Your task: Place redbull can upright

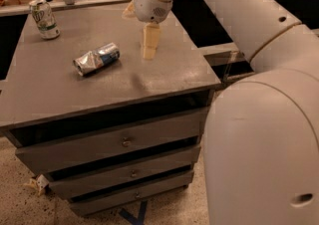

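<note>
With the gripper (150,45) poised over the cabinet top (60,92), right of the lying redbull can (97,58) and unreadable as open or closed, calls for clamping the undented blue half.

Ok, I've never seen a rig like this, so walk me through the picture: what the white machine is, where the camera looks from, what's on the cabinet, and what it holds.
The big white shape is a robot's arm, reaching in from the right. At its end is the gripper, its two-finger hand, poised over the grey drawer cabinet. There is just one view, looking down on the cabinet past the arm; where the camera is mounted I cannot say. Three things are on top: the redbull can, crumpled at one end and lying on its side, a white-and-green can standing upright in the far left corner, and an orange, now hidden behind the gripper's fingers. The gripper holds nothing that I can see; it is to the right of the redbull can, apart from it.
</note>
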Robot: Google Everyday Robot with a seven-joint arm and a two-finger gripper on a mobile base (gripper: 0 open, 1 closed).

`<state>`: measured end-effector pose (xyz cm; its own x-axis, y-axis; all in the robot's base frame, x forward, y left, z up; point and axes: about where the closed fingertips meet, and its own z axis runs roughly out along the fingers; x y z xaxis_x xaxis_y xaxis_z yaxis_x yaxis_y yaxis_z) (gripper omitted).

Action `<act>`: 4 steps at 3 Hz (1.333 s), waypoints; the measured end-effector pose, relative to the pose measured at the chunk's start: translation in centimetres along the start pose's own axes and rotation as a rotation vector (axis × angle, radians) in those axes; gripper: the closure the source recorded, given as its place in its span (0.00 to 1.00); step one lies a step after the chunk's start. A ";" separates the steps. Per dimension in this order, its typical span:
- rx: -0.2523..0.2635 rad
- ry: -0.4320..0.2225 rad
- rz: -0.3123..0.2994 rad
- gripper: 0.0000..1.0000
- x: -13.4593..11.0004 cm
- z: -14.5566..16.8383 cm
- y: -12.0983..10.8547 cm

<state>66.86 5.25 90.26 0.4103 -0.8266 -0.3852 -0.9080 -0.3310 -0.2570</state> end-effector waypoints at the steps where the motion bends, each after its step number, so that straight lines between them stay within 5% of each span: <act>1: -0.019 -0.027 -0.021 0.00 -0.9 1.4 -0.3; 4: -0.106 -0.033 -0.130 0.00 -8.1 5.3 -2.0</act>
<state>65.81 14.99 89.17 0.5260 -0.7589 -0.3839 -0.8501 -0.4818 -0.2124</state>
